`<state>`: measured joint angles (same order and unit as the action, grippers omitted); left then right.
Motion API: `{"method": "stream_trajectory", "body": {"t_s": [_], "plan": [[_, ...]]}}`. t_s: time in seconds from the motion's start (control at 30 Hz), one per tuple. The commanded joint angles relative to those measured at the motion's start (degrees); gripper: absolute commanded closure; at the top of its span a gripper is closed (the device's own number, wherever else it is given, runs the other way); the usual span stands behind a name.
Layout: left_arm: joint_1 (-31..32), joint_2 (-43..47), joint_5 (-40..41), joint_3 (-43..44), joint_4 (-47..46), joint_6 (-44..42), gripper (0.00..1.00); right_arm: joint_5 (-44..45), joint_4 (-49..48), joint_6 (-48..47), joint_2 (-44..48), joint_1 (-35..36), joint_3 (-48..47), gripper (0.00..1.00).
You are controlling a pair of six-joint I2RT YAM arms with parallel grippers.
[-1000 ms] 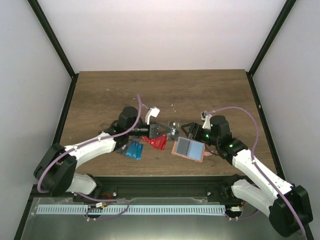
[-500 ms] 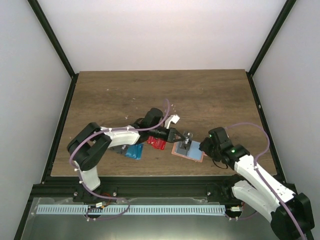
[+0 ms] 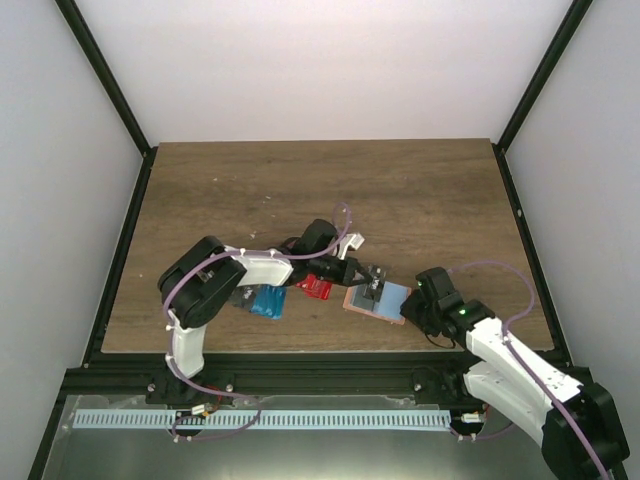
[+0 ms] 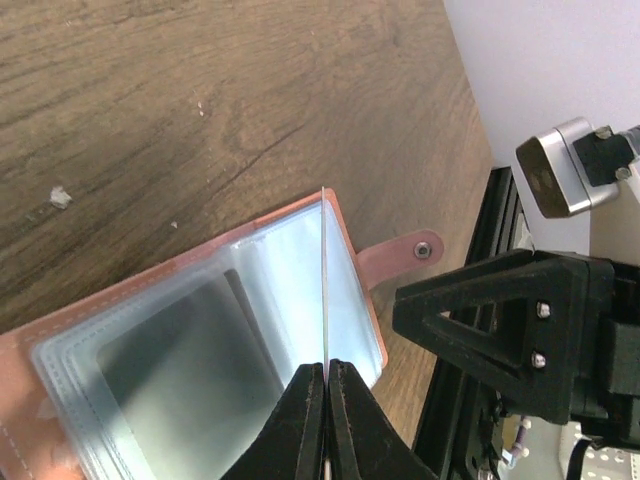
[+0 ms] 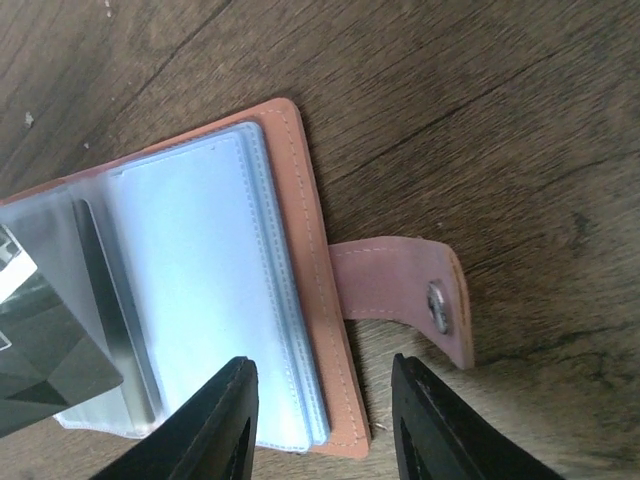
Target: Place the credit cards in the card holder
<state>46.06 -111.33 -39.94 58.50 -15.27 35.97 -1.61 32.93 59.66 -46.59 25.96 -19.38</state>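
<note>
the bench (image 3: 400, 190) is dark brown wood-grain board with a black rim. pale plain walls close it in on three sides, and black frame posts (image 3: 105, 75) run up the corners. a few pale specks (image 4: 60, 197) lie on the wood. at the near edge there is a black rail (image 3: 320, 365) where both arms are bolted, and below it a grey metal tray with a white toothed strip (image 3: 260, 420).

the holder (image 3: 393, 298) lies open and flat toward the near right of the bench. it has a tan-pink cover and clear plastic pockets facing up. its snap strap (image 5: 400, 285) sticks out on the wood, with a metal stud (image 5: 437, 305) at the end.

my left claw (image 4: 326, 365) is pinched tight on one card (image 4: 324, 280). the card stands on edge over the pockets, so i see only a thin line and none of its face.

my right claw (image 5: 320, 365) sits low over the strap edge of the holder. its fingers (image 5: 235, 410) stand apart with nothing clamped between them that i can see.

the loose cards lie left of the holder. the red ones (image 3: 316, 288) are nearest, the blue ones (image 3: 268, 302) are further left, and the dark ones (image 3: 240, 298) lie just beyond, partly under my left arm. a green light (image 3: 463, 312) glows on the right arm.
</note>
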Motion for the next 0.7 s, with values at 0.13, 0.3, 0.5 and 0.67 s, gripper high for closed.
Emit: {"method": "stream_trajectory", "body": {"t_s": [0.13, 0.3, 0.5, 0.67], "plan": [[0.2, -2.5, 2.2, 1.9, -1.0, 0.9, 0.96, -0.6, -2.7, 1.0, 0.5, -0.2, 1.1, 0.66], [0.3, -3.4, 2.8, 1.9, -1.4, 1.7, 0.96, -1.5, -3.6, 1.3, 0.6, -0.2, 2.2, 0.70], [0.6, -3.8, 3.0, 1.7, -1.9, 2.3, 0.96, -1.9, -4.1, 1.4, 0.7, -0.2, 3.1, 0.75], [1.0, -3.9, 3.2, 1.6, -2.1, 3.3, 0.96, -2.3, -4.7, 1.4, 0.7, -0.2, 3.4, 0.78]]}}
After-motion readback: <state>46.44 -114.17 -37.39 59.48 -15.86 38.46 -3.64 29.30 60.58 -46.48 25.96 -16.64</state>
